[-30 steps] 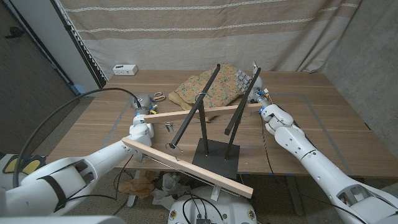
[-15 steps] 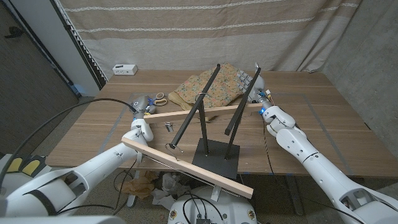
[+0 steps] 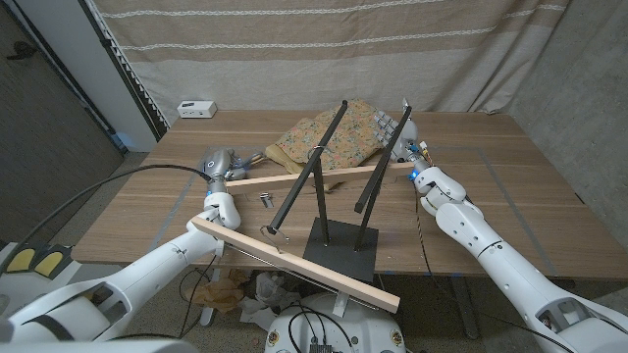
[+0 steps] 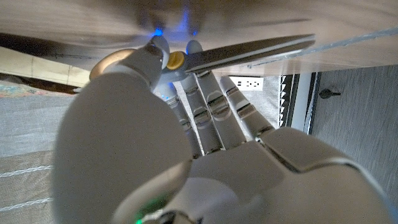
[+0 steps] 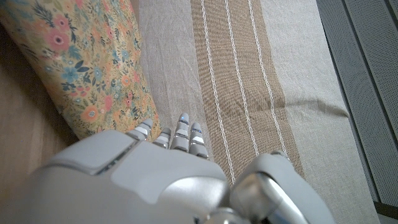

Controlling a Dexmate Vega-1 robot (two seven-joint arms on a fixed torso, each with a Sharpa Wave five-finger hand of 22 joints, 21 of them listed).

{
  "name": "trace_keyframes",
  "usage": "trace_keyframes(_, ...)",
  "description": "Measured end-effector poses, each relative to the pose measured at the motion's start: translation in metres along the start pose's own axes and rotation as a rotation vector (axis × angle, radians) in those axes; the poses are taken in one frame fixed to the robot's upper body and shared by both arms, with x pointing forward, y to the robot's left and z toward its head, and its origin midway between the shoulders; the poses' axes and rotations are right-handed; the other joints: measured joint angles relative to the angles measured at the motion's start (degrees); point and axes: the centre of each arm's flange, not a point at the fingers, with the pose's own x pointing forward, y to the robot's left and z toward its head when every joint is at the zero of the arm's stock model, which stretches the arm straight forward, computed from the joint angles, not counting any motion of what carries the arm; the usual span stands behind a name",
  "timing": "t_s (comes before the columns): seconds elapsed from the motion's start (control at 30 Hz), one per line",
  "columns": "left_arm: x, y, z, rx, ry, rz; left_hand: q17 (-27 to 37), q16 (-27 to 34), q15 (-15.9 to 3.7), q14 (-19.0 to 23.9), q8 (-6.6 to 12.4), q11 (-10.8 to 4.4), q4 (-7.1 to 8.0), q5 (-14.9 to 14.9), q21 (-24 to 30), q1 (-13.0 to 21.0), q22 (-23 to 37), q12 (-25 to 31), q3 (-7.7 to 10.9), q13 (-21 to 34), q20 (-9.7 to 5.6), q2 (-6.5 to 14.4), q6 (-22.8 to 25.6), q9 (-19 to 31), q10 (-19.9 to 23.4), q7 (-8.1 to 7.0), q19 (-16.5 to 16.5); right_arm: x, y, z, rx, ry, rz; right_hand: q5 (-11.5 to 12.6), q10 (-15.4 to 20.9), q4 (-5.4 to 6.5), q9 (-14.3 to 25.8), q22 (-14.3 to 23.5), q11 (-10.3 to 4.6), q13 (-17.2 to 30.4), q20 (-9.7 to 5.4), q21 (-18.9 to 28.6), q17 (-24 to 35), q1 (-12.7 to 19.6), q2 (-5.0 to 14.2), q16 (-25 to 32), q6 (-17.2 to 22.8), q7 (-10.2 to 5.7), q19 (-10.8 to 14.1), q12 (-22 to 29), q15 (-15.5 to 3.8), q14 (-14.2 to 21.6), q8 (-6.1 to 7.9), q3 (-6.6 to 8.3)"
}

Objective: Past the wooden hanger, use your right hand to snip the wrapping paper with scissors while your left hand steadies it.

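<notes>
Nearest the robot, the wooden hanger (image 3: 294, 262) hung on its black stand (image 3: 340, 245), with the second wooden bar (image 3: 304, 176) behind it. Beyond the bar, the left hand (image 3: 218, 160) had advanced over the last second to the scissors (image 3: 250, 153); in the left wrist view its fingertips (image 4: 157, 45) held the scissors (image 4: 242, 53) at the pivot. The right hand (image 3: 395, 126) remained at the edge of the floral wrapping paper (image 3: 329, 137), fingers extended and held together, holding nothing. Judged against the task, the roles appeared reversed: scissors were assigned to the right hand, so cutting had not begun
</notes>
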Motion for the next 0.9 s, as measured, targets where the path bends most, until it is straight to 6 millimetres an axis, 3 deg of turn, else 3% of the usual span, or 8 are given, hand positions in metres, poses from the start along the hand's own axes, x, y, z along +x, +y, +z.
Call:
trace_keyframes(0.3,-0.002,0.017,0.006,-0.071,-0.056,0.117,0.9,3.8,-0.16,1.9,-0.37,-3.43,0.03,-0.1,0.2,-0.7,-0.9,-2.9,0.03,-1.4,0.21,0.2,0.7,-4.0,1.5,0.65,0.4,-0.002,0.001,0.001,0.004,-0.003,0.001,0.0,0.0,0.00,0.0,0.0,0.00,0.0,-0.22,0.0,0.0,0.0,0.00,0.0,0.0,0.00,0.2,0.0,0.00,0.0,0.00,0.00)
trace_keyframes(0.57,-0.004,0.024,0.009,-0.102,-0.064,0.151,0.7,3.8,-0.45,1.8,-0.45,-4.57,-0.64,0.4,0.0,-0.8,-1.1,-4.5,0.71,-2.1,0.21,0.2,1.5,-5.3,2.0,1.45,0.4,-0.002,0.000,0.002,0.006,-0.005,-0.002,-0.3,0.0,0.00,0.0,0.0,0.00,0.0,-0.22,0.0,0.0,0.0,0.00,0.0,0.0,0.00,0.2,0.0,0.00,0.0,0.00,0.00)
trace_keyframes(0.9,-0.008,0.035,0.013,-0.207,-0.071,0.189,0.7,3.7,-0.45,1.8,-0.12,-4.75,-0.71,0.4,0.0,-0.8,-1.1,-4.6,0.78,-2.0,0.21,0.2,1.6,-5.5,2.0,1.56,0.4,-0.006,-0.002,0.005,0.004,-0.016,-0.005,-0.3,0.0,0.00,0.0,0.0,0.00,0.0,-0.22,0.0,0.0,0.2,0.23,0.0,0.0,0.00,0.2,0.0,0.00,0.0,0.00,0.00)
